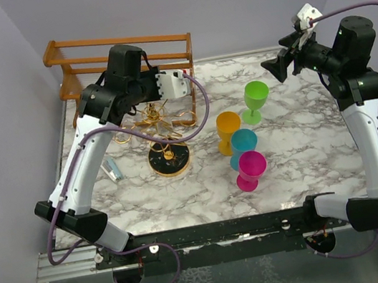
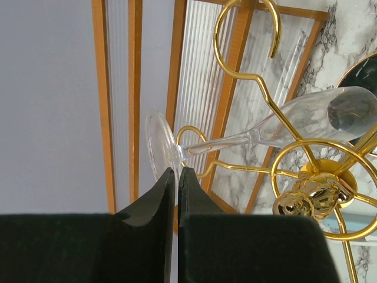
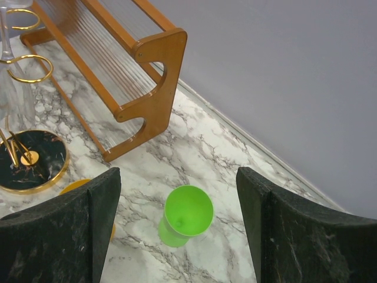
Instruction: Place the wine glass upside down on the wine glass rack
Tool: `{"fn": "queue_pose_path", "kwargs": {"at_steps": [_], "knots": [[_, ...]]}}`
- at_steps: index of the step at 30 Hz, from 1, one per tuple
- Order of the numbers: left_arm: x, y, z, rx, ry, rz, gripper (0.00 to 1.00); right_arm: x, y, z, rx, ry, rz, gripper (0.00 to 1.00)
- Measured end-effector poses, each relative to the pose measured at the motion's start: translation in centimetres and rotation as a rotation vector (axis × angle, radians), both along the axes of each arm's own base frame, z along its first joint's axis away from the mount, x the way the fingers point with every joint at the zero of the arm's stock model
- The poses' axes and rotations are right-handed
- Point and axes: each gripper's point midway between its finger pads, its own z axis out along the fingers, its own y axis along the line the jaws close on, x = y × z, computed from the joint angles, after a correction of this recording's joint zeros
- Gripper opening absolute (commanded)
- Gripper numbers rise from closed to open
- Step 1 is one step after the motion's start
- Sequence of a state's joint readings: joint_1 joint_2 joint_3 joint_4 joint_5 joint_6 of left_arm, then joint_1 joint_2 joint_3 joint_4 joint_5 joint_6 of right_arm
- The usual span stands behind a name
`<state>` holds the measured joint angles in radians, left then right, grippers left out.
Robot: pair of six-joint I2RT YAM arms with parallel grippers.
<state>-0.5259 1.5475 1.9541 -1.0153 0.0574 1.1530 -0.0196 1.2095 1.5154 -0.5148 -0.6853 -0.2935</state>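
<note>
A clear wine glass (image 2: 265, 127) lies nearly level in the left wrist view, its stem running through a looped arm of the gold wine glass rack (image 2: 306, 197). My left gripper (image 2: 178, 172) is shut on the rim of the glass's round foot, with the bowl pointing toward the rack's post. From above, the rack (image 1: 169, 158) stands on its black gold-rimmed base left of centre, under the left arm. At the back right, high over the table, my right gripper (image 1: 275, 69) is open and holds nothing.
An orange-brown wooden rail frame (image 1: 119, 51) stands at the back left, just behind the rack. Green (image 1: 256, 97), orange (image 1: 228, 129), teal (image 1: 243, 145) and pink (image 1: 252, 169) goblets cluster right of the rack. A small pale blue object (image 1: 112, 170) lies to the rack's left.
</note>
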Motion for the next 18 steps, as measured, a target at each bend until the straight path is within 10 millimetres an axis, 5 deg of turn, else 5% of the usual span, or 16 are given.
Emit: {"fn": "queue_pose_path", "kwargs": {"at_steps": [18], "knots": [[0.3, 1.6, -0.4, 0.036, -0.015, 0.084, 0.0, -0.1, 0.0, -0.4, 0.0, 0.006, 0.0, 0.79]]}}
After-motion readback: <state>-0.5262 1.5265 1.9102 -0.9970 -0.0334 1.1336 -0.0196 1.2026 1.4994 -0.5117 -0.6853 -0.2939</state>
